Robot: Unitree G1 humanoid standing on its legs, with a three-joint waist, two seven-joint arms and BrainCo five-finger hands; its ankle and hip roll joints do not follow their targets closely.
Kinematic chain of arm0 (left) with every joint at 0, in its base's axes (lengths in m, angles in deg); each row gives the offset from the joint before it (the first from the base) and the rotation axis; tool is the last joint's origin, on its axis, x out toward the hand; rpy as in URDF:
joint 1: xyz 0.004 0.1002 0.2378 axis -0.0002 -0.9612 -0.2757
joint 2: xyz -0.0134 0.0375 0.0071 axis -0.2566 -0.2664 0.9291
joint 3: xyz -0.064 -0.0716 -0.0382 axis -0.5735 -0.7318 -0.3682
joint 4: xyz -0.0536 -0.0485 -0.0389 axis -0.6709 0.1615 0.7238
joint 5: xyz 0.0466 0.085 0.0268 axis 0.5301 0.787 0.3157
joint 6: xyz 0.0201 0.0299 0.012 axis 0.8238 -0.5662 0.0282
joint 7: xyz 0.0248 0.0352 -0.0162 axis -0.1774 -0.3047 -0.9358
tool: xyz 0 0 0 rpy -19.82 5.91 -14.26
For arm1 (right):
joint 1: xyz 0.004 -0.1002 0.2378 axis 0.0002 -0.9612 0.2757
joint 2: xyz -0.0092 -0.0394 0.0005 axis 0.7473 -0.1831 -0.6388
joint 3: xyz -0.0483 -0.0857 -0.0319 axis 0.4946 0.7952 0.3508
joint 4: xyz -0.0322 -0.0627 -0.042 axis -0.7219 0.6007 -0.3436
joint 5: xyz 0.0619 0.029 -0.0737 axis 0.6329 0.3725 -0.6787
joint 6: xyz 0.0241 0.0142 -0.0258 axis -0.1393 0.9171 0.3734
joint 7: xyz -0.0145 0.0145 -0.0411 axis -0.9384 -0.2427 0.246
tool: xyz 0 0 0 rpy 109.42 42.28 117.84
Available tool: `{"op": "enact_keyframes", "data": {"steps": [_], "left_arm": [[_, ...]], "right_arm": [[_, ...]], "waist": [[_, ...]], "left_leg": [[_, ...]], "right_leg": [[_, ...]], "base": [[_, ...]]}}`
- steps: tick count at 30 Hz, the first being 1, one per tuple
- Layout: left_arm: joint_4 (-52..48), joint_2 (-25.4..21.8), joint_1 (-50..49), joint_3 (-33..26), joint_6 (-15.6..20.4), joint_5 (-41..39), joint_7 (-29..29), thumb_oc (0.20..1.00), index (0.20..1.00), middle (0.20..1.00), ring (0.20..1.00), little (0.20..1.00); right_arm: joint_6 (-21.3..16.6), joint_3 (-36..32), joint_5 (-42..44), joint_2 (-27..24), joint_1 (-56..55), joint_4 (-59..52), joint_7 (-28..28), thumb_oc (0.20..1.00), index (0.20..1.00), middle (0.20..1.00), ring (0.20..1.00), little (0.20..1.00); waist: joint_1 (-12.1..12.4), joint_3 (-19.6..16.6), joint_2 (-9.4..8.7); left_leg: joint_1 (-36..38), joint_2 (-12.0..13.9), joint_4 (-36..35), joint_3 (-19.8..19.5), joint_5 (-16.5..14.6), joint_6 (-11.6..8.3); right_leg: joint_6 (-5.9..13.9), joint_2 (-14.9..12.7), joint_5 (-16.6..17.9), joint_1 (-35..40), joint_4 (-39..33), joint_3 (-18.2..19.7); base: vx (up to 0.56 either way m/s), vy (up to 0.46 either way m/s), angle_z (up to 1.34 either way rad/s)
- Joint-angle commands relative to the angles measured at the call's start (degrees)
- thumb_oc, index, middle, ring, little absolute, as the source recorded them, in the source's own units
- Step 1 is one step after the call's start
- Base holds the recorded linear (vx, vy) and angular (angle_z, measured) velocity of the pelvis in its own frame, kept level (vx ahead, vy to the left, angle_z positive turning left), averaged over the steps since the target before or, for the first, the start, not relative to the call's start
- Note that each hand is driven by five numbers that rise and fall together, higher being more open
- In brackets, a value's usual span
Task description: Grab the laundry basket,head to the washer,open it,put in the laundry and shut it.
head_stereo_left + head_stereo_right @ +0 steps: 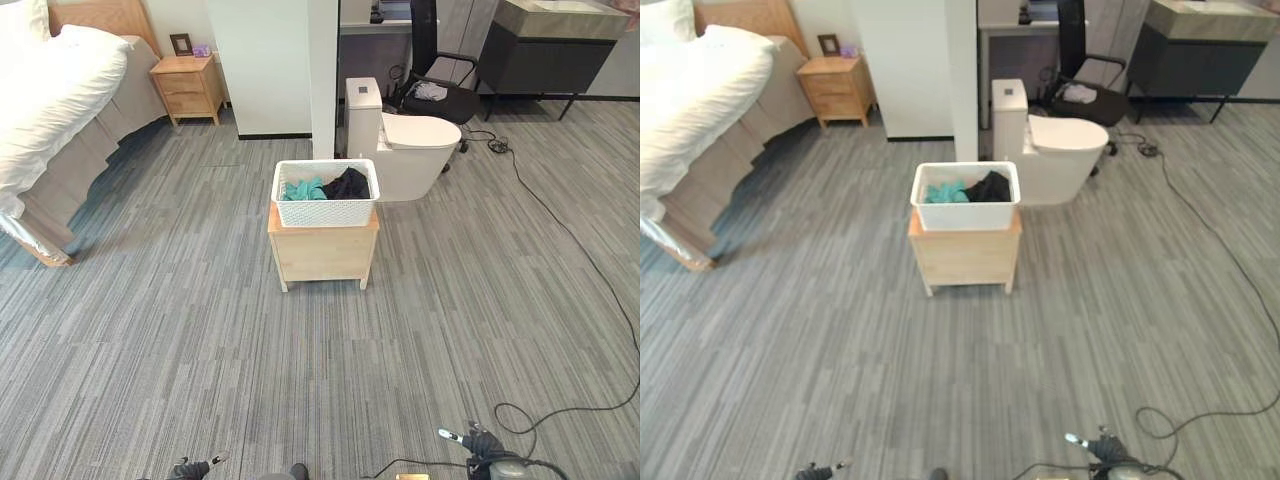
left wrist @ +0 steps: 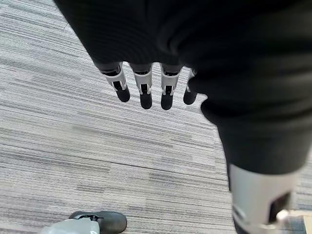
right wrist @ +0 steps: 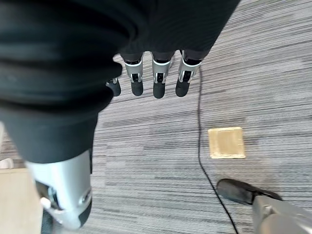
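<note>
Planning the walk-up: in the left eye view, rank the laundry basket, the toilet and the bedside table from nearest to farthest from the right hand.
From the right hand, low at the view's right:
1. Laundry basket, straight ahead on the small wooden stand.
2. Toilet, just behind the basket, to its right.
3. Bedside table, far left by the bed.

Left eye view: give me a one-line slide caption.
White laundry basket of teal and black clothes on a small wooden stand, toilet behind it, bed at far left.
</note>
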Motion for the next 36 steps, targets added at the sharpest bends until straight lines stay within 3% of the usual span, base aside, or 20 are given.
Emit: {"op": "enact_keyframes", "data": {"steps": [1, 12, 17, 19, 20, 22, 23, 24, 25, 27, 28, 29, 30, 33, 34, 36], "left_arm": [[2.32, -1.00, 2.65, -0.42, 1.19, 0.04, 0.46, 1.000, 1.000, 1.000, 1.000, 1.000], [2.63, -1.43, 2.77, 3.14, 0.63, 6.71, 2.36, 1.000, 1.000, 1.000, 1.000, 1.000], [2.54, -1.96, 3.32, 3.73, 0.36, 7.74, 2.80, 1.000, 1.000, 1.000, 1.000, 1.000], [2.39, -2.21, 3.88, 4.39, 0.17, 8.50, 3.01, 1.000, 1.000, 1.000, 1.000, 1.000], [2.20, -2.80, 4.52, 5.15, -0.01, 9.55, 3.18, 1.000, 1.000, 1.000, 1.000, 1.000], [2.21, -2.94, 4.70, 5.40, -0.16, 9.95, 3.21, 1.000, 1.000, 1.000, 1.000, 1.000], [1.99, -3.15, 5.11, 5.85, -0.27, 10.41, 3.27, 1.000, 1.000, 1.000, 1.000, 1.000], [1.85, -3.33, 6.20, 6.46, -0.54, 11.33, 3.35, 1.000, 1.000, 1.000, 1.000, 1.000], [2.00, -3.41, 6.34, 6.36, -0.51, 11.61, 3.57, 1.000, 1.000, 1.000, 1.000, 1.000], [2.07, -3.39, 6.37, 6.44, -0.47, 11.62, 3.49, 1.000, 1.000, 1.000, 1.000, 1.000], [2.33, -3.21, 6.71, 6.57, -0.55, 11.79, 3.38, 1.000, 1.000, 1.000, 1.000, 1.000], [2.34, -3.19, 6.71, 6.57, -0.54, 11.79, 3.38, 1.000, 1.000, 1.000, 1.000, 1.000], [2.49, -2.59, 7.06, 6.01, -0.37, 11.22, 3.25, 1.000, 1.000, 1.000, 1.000, 1.000], [2.68, -2.19, 6.74, 5.71, -0.19, 11.07, 3.51, 1.000, 1.000, 1.000, 1.000, 1.000], [2.90, -1.58, 6.30, 5.78, -0.23, 11.24, 4.02, 1.000, 1.000, 1.000, 1.000, 1.000], [2.86, -1.33, 6.05, 5.96, -0.17, 11.09, 4.06, 1.000, 1.000, 1.000, 1.000, 1.000]], "right_arm": [[-1.03, 0.97, 0.92, 0.85, 1.70, 1.72, 0.82, 1.000, 1.000, 1.000, 1.000, 1.000], [-0.05, 0.33, -1.20, 1.45, 2.76, 5.85, 0.45, 1.000, 1.000, 1.000, 1.000, 1.000], [0.04, 0.24, -1.49, 1.27, 3.09, 5.98, -0.06, 1.000, 1.000, 1.000, 1.000, 1.000], [0.08, 0.12, -1.25, 1.11, 3.23, 5.51, -0.21, 1.000, 1.000, 1.000, 1.000, 1.000], [-0.14, -0.03, -0.79, 0.87, 3.10, 4.67, -0.26, 1.000, 1.000, 1.000, 1.000, 1.000], [-0.32, -0.14, -0.51, 0.89, 2.79, 4.49, -0.29, 1.000, 1.000, 1.000, 1.000, 1.000], [-0.63, -0.39, 0.13, 0.82, 2.31, 4.48, -0.26, 1.000, 1.000, 1.000, 1.000, 1.000], [-0.80, -1.26, 1.15, 0.68, 1.23, 4.92, -0.04, 1.000, 1.000, 1.000, 1.000, 1.000], [-0.75, -1.31, 0.75, 0.53, 0.90, 4.86, -0.12, 1.000, 1.000, 1.000, 1.000, 1.000], [-0.74, -1.36, 0.73, 0.22, 0.88, 4.94, -0.08, 1.000, 1.000, 1.000, 1.000, 1.000], [-0.62, -1.44, 1.18, 0.15, 0.76, 4.67, -0.06, 1.000, 1.000, 1.000, 1.000, 1.000], [-0.61, -1.44, 1.18, 0.12, 0.76, 4.66, -0.06, 1.000, 1.000, 1.000, 1.000, 1.000], [-0.41, -1.48, 1.12, 0.31, 0.93, 4.18, 0.03, 1.000, 1.000, 1.000, 1.000, 1.000], [-0.40, -1.44, 0.66, 0.10, 0.75, 4.17, -0.13, 1.000, 1.000, 1.000, 1.000, 1.000], [-0.44, -1.60, 0.62, -0.33, -0.18, 4.81, -0.50, 1.000, 1.000, 1.000, 1.000, 1.000], [-0.36, -1.45, 0.60, -0.62, -0.17, 4.85, -0.44, 1.000, 1.000, 1.000, 1.000, 1.000]], "waist": [[0.83, 1.37, -3.18], [1.16, 1.58, -3.01], [0.94, 2.52, -2.62], [0.24, 3.44, -2.32], [-0.66, 4.62, -1.70], [-1.15, 4.98, -1.38], [-2.16, 5.27, -1.22], [-3.65, 5.71, -1.17], [-3.97, 5.79, -1.49], [-4.57, 5.98, -1.72], [-5.66, 6.36, -2.54], [-5.63, 6.44, -2.37], [-6.15, 6.70, -2.44], [-6.69, 6.33, -2.50], [-7.16, 5.02, -2.47], [-7.44, 4.43, -2.34]], "left_leg": [[0.71, 0.88, -4.63, -0.69, 2.53, -2.48], [1.56, -1.60, -4.63, 0.22, 0.59, 0.40], [2.03, -2.76, -4.63, -0.33, 0.23, 1.87], [2.61, -3.37, -4.63, -1.06, 0.15, 2.51], [3.23, -3.35, -4.63, -1.56, 0.17, 3.07], [3.65, -3.29, -4.53, -1.98, 0.01, 3.14], [4.10, -3.44, -4.16, -3.33, -0.27, 3.31], [5.99, -3.96, -4.50, -4.60, -0.99, 3.19], [6.99, -4.08, -4.63, -4.07, -2.24, 2.89], [7.68, -4.28, -4.63, -4.71, -2.94, 2.78], [9.13, -5.00, -4.63, -5.91, -4.03, 2.59], [9.29, -4.84, -4.63, -5.89, -4.17, 2.57], [11.65, -4.52, -4.63, -6.15, -5.85, 2.01], [13.34, -4.60, -4.57, -6.86, -6.93, 1.90], [15.10, -4.52, -3.98, -8.40, -8.33, 1.83], [15.94, -4.33, -3.97, -8.83, -9.25, 1.96]], "right_leg": [[7.78, -5.88, 8.80, 4.87, -6.48, -0.84], [9.59, -8.78, 10.00, 1.84, -1.04, 1.42], [10.10, -10.23, 11.74, -1.52, 6.99, 3.03], [9.86, -10.83, 14.70, -4.07, 12.46, 4.42], [9.25, -10.21, 16.20, -6.78, 18.73, 5.28], [8.97, -9.20, 15.57, -8.02, 21.05, 6.03], [8.40, -6.00, 14.21, -9.75, 22.25, 8.54], [7.14, -2.47, 10.97, -12.94, 17.92, 7.20], [7.26, -3.91, 12.28, -14.18, 10.99, 3.73], [7.65, -2.98, 13.93, -15.56, 7.27, 4.43], [8.67, -2.14, 17.28, -17.92, 1.86, 6.80], [8.66, -1.97, 17.34, -17.68, 1.67, 6.75], [10.15, -3.19, 20.63, -19.21, -4.22, 3.22], [10.22, -3.22, 21.03, -19.61, -4.16, 3.25], [9.10, -2.01, 20.33, -18.46, -3.11, 5.49], [8.40, -1.45, 20.85, -18.61, -2.33, 6.51]], "base": [[0.04, 0.086, 0.02], [0.01, 0.104, -0.04], [-0.01, 0.137, -0.10], [0.00, 0.175, 0.06], [0.02, 0.220, 0.18], [0.03, 0.109, 0.28], [0.20, 0.078, 0.35], [0.31, 0.062, 0.69], [0.37, 0.021, 0.65], [0.24, -0.048, 0.38], [0.19, -0.031, 0.20], [0.45, -0.101, 0.26], [0.37, -0.099, 0.26], [0.30, -0.083, 0.13], [0.33, -0.098, 0.05], [0.35, -0.144, 0.45]]}}
